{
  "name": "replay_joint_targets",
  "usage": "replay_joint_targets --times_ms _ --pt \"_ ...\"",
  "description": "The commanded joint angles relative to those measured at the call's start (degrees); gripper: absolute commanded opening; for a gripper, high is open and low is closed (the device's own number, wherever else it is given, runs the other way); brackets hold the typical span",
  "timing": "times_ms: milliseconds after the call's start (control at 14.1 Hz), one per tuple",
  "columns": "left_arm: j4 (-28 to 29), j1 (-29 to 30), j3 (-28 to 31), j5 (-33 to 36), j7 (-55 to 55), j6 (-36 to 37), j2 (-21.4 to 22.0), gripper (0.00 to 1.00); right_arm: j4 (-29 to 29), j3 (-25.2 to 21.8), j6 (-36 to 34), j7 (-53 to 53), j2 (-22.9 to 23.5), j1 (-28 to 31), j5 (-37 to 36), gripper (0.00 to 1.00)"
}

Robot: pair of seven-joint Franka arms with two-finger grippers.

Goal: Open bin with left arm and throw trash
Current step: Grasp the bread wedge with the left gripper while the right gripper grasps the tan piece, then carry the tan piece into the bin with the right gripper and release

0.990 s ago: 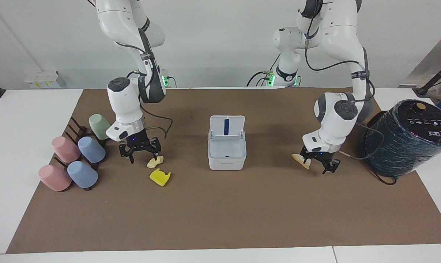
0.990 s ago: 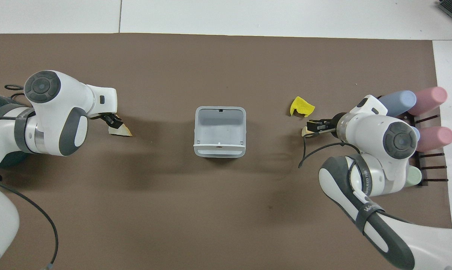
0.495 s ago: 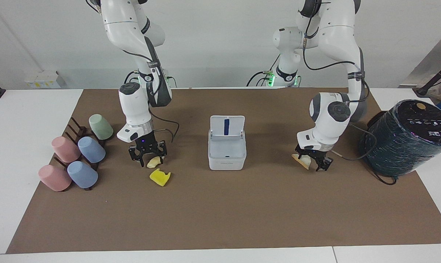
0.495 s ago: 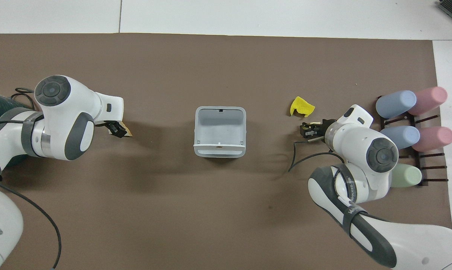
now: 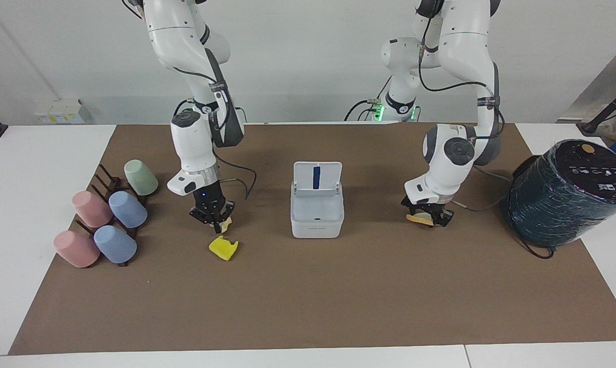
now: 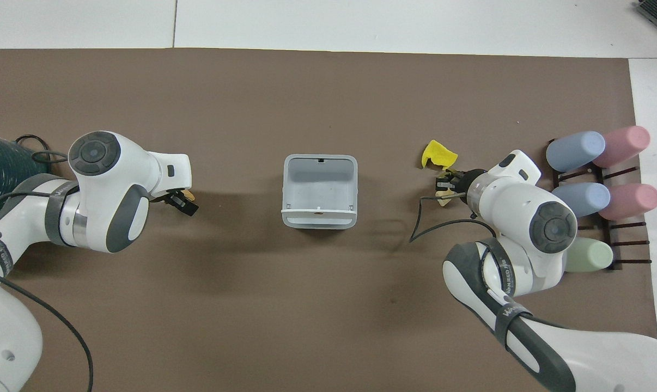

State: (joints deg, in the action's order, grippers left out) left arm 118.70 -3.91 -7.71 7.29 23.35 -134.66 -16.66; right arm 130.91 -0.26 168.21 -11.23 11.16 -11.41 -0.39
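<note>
We see the bin (image 5: 317, 207) mid-mat with its lid standing up, the hinge on the side nearest the robots. Toward the left arm's end of the table from the bin, the left gripper (image 5: 426, 218) is down on the cream wedge (image 5: 419, 220); whether it grips it we cannot tell. Toward the right arm's end from the bin, the right gripper (image 5: 215, 223) is clenched on the pale beige piece (image 5: 227, 223). Slightly farther from the robots than the bin lies the yellow piece (image 5: 223, 248).
</note>
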Motion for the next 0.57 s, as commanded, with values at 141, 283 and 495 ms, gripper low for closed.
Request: replay_joint_targets --times_ms 141,283,495 --pt "2.15 -2.94 0.51 1.06 -5.86 -1.75 1.20 0.20 -9.85 0.61 -16.36 -21.42 -2.37 -3.43 0.48 0.00" --pt "0.49 -2.94 0.51 1.06 -6.04 -0.96 0.85 0.00 -18.02 0.61 -27.27 -27.86 -1.58 -4.40 0.48 0.00" --pt "-4.16 -3.12 0.42 0.71 -6.04 2.45 0.67 0.00 -24.29 0.61 -31.71 -38.57 -0.17 -6.51 0.74 0.00"
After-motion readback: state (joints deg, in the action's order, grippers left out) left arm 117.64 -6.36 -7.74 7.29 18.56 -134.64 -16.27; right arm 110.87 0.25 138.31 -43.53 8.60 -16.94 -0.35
